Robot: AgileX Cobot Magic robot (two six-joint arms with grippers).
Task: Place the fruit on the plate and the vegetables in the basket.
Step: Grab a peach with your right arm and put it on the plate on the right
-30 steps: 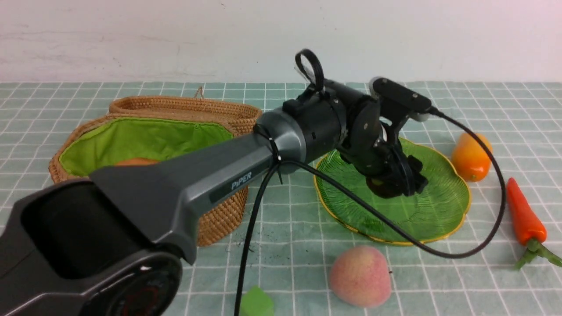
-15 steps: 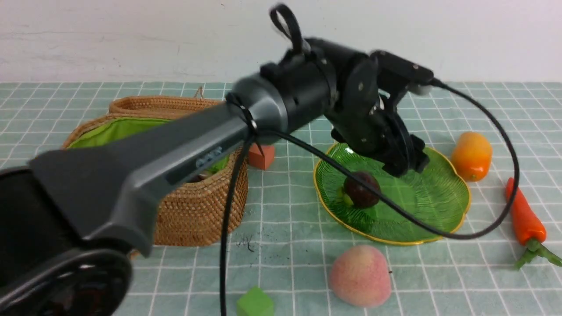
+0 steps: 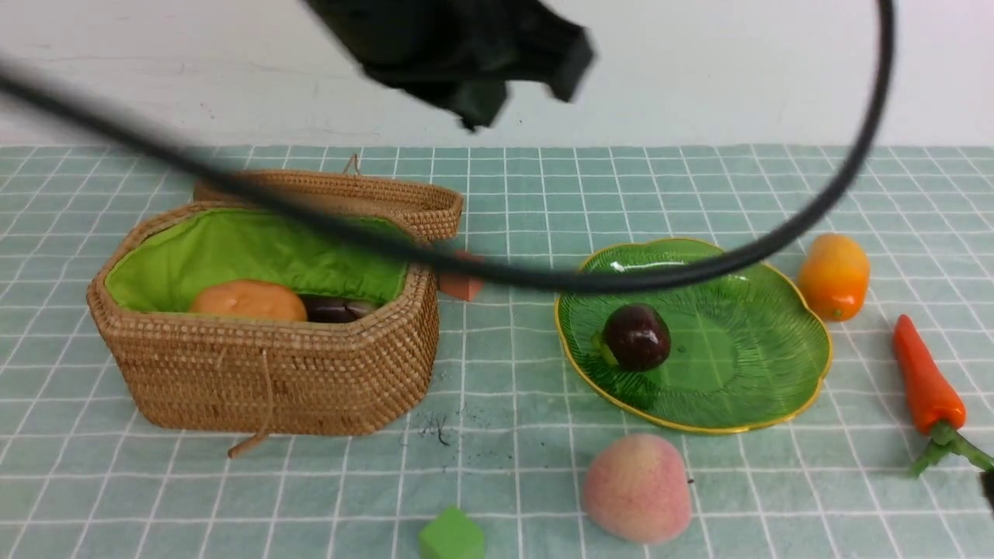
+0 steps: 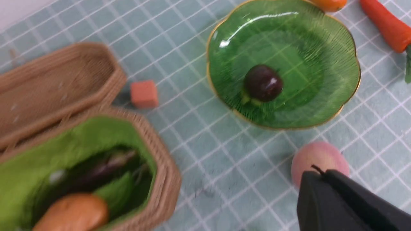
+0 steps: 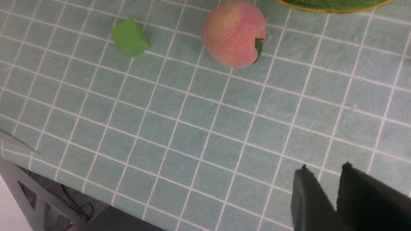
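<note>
Rising clear of the mangosteen (image 3: 637, 336) on the plate (image 3: 749, 369), left jaws closed; right jaws narrow, empty.

— What shows of the left arm (image 3: 466, 46)?
— A blurred matte-black block at twelve o'clock. A thick black cable (image 3: 776, 244) curves from ten o'clock round to one.
— And the tips?
— The left end effector (image 4: 321, 175) and right end effector (image 5: 325, 167) have plain black, wedge-shaped fingers.

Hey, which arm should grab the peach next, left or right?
Right. The peach lies right of centre near the front edge; the right tool sits well above the cloth nearby, jaws apart. The left tool is high up and shut.
</note>
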